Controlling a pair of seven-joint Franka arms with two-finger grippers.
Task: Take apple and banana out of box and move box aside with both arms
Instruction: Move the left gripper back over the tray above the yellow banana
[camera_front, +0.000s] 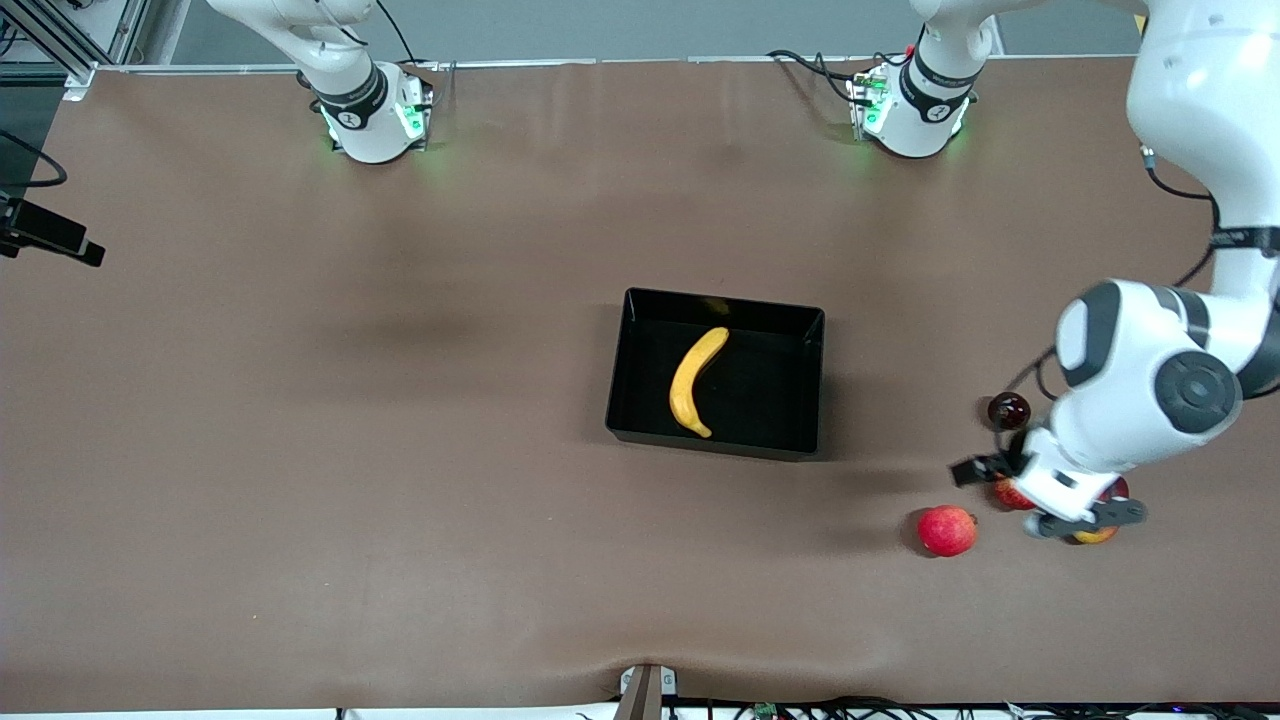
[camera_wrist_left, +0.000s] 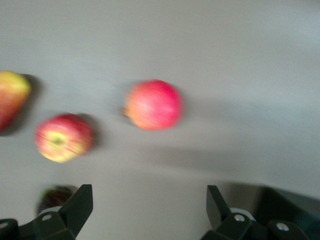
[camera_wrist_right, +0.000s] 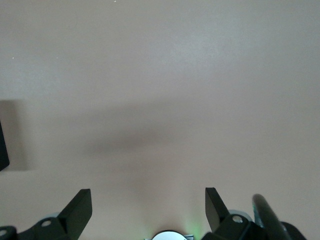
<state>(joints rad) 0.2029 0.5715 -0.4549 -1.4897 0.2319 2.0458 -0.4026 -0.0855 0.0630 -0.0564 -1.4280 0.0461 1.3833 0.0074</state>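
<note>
The black box sits mid-table with the yellow banana lying inside it. My left gripper hangs open over a cluster of fruits toward the left arm's end of the table. The apple, red streaked with yellow, peeks out from under that hand. In the left wrist view the apple lies apart from the open left gripper, which holds nothing. A corner of the box shows there too. My right gripper is open over bare table near its own base and shows at the left edge of the front view.
A plain pinkish-red round fruit lies beside the apple, nearer the front camera. A red-and-yellow mango is partly under the left hand. A dark red round fruit sits farther from the camera.
</note>
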